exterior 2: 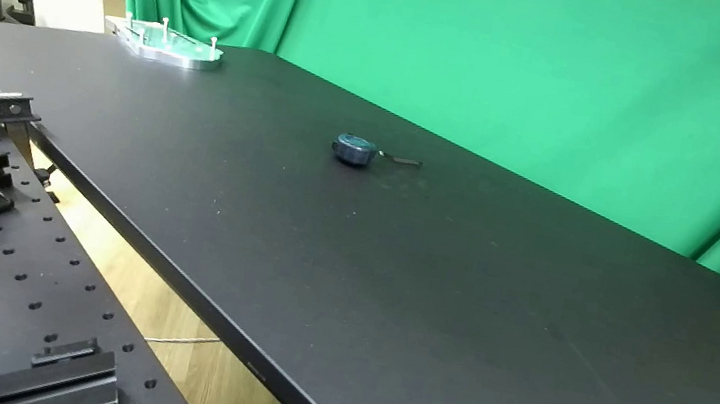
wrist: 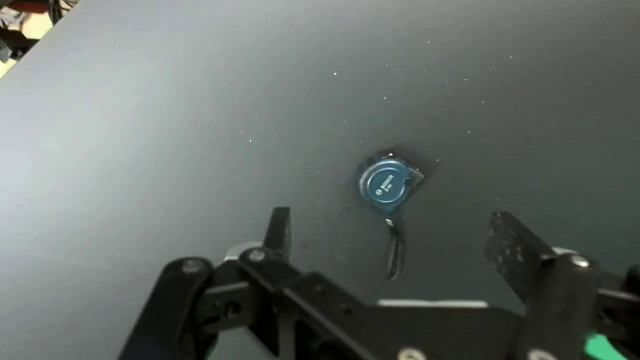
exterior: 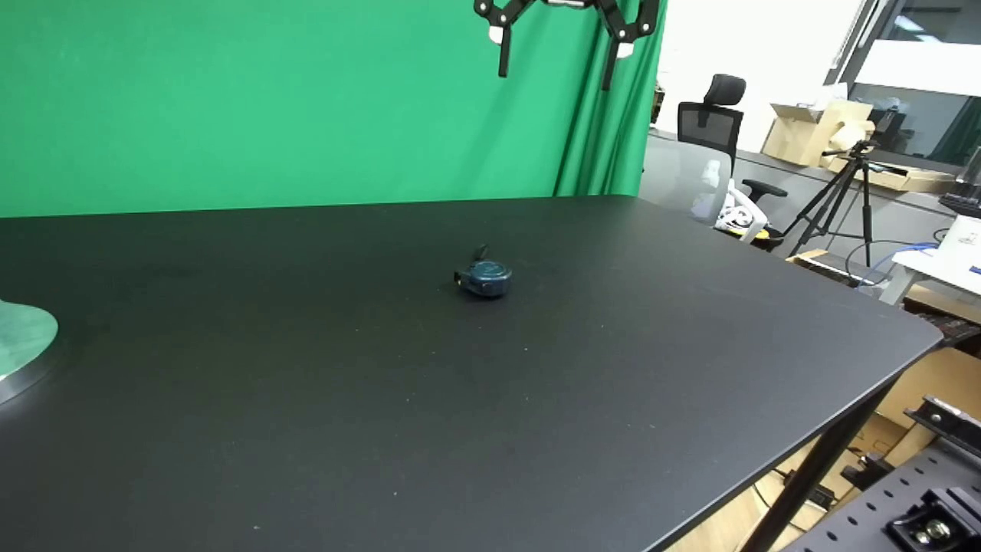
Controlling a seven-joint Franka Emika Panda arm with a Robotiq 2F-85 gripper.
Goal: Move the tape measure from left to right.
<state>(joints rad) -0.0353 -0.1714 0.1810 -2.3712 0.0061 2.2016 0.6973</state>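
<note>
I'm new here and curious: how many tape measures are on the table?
1. The tape measure lies on the black table, below the open gripper; all three views show it. Each view cuts off part of the table, so others may be missed.

Slightly glossy, plastic-looking tape measure [wrist: 385, 185]; smooth matt table [exterior: 460, 399]; cloth curtain [exterior 2: 499, 51]; wood-look floor [exterior 2: 237, 385]

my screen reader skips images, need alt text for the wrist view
A blue Bosch tape measure lies on a dark tabletop, its black strap pointing toward the bottom of the picture. The open gripper fills the lower part, its fingers spread wide and holding nothing.
</note>
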